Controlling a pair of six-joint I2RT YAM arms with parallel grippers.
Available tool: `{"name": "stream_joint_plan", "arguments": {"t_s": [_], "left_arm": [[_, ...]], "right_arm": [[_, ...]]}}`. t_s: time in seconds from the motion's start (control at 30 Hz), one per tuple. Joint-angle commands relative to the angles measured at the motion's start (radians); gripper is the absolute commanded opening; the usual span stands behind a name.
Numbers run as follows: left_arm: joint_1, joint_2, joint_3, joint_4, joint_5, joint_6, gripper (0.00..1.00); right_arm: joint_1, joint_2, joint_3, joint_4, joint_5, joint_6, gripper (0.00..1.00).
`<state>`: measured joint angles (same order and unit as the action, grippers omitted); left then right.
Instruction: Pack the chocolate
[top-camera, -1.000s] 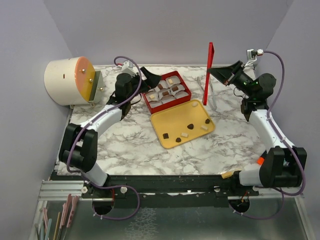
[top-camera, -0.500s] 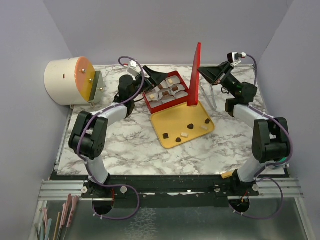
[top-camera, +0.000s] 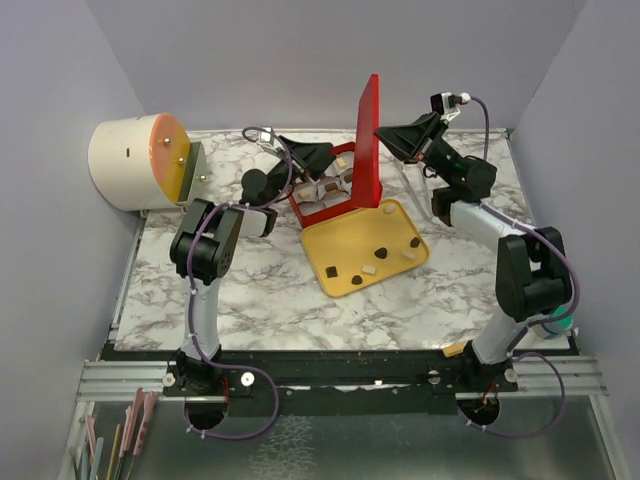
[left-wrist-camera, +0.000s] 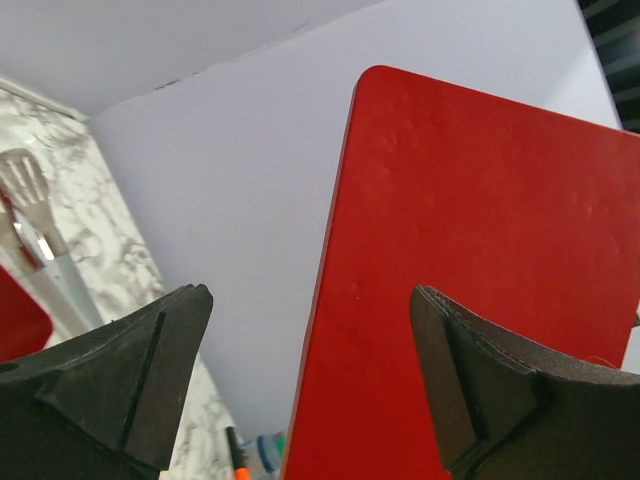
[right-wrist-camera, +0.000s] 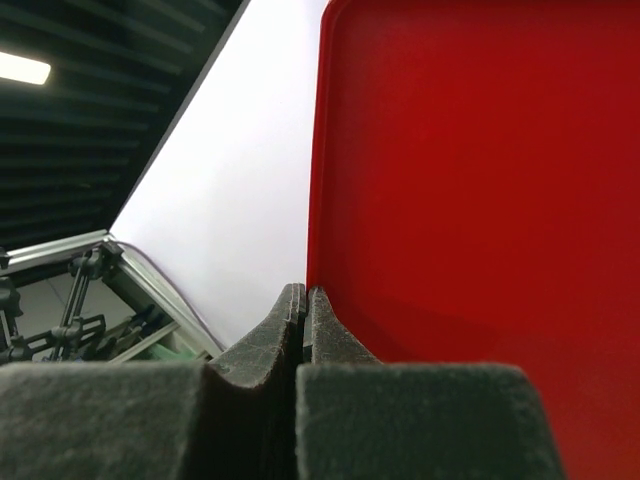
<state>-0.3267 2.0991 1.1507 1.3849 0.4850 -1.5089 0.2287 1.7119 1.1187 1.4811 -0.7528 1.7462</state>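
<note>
The lid (top-camera: 366, 140) is being clenched upright by the right fingers (top-camera: 383, 133); the left fingers (top-camera: 318, 157) are being held apart, grasping nothing.

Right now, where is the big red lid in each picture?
Top camera: the red lid stands upright, upper middle, pinched by the right claw.
Left wrist: fills the right side, beyond the open left claw.
Right wrist: fills the right side, edge in the right claw.
Shared landmark: the pale wall behind it.

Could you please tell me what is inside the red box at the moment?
Inside the red box, white paper cups holding chocolate pieces show on its left side. The upright red lid, pinched by the right hand, covers the rest.
</note>
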Motion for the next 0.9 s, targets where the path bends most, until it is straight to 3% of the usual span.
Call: {"name": "stream_joint_plan", "arguments": {"t_s": [0.0, 0.13, 0.6, 0.87], "left_arm": [[0.005, 0.076, 0.060, 0.325, 0.031, -0.210, 0.89], [0.006, 0.125, 0.121, 0.373, 0.080, -0.276, 0.89], [0.008, 0.120, 0.197, 0.381, 0.171, -0.297, 0.90], [0.009, 0.079, 0.161, 0.384, 0.179, -0.295, 0.79]], "right_arm": [[0.035, 0.039, 0.059, 0.275, 0.047, -0.002, 0.00], [0.063, 0.068, 0.089, 0.275, 0.055, -0.003, 0.00], [0.107, 0.148, 0.180, 0.277, 0.079, 0.005, 0.00], [0.107, 0.160, 0.197, 0.277, 0.091, 0.016, 0.00]]}}
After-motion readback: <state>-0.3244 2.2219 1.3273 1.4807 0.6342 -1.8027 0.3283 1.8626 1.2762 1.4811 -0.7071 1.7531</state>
